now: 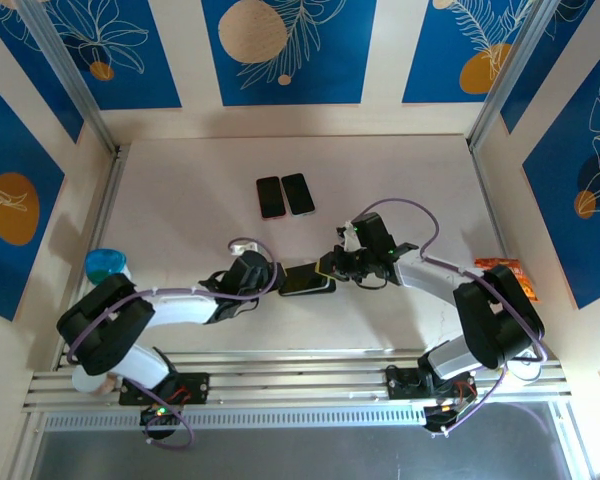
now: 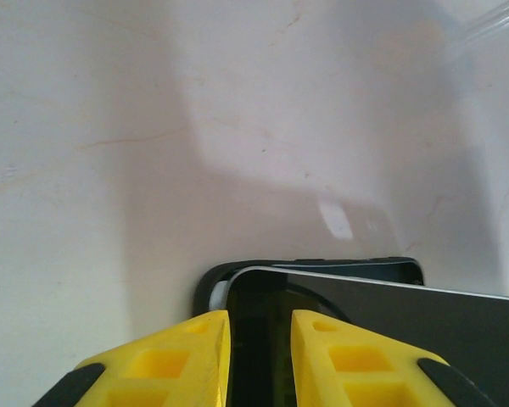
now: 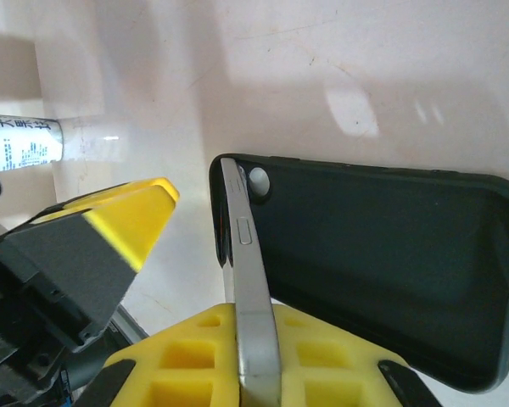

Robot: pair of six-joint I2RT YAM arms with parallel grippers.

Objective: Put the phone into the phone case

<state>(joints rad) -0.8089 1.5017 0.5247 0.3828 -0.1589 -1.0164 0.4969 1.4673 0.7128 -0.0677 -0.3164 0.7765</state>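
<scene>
A dark-screened phone (image 1: pixel 306 282) with a silver rim lies between my two grippers in the top view, over the black phone case (image 3: pixel 390 271). My right gripper (image 3: pixel 253 309) is shut on the phone's (image 3: pixel 246 254) thin edge. It holds the phone tilted, with its far corner at the case's camera-hole end. My left gripper (image 2: pixel 259 315) sits at the other end. Its yellow fingers stand a narrow gap apart over the phone's (image 2: pixel 407 331) rounded corner and the case's rim (image 2: pixel 205 287). Whether they pinch anything there is hidden.
Two more phones (image 1: pixel 270 197) (image 1: pixel 298 193) lie side by side farther back on the table. A blue-topped object (image 1: pixel 105 264) stands by the left arm, and an orange packet (image 1: pixel 508 275) lies at the right wall. The blue-topped object is a white labelled tube (image 3: pixel 21 142).
</scene>
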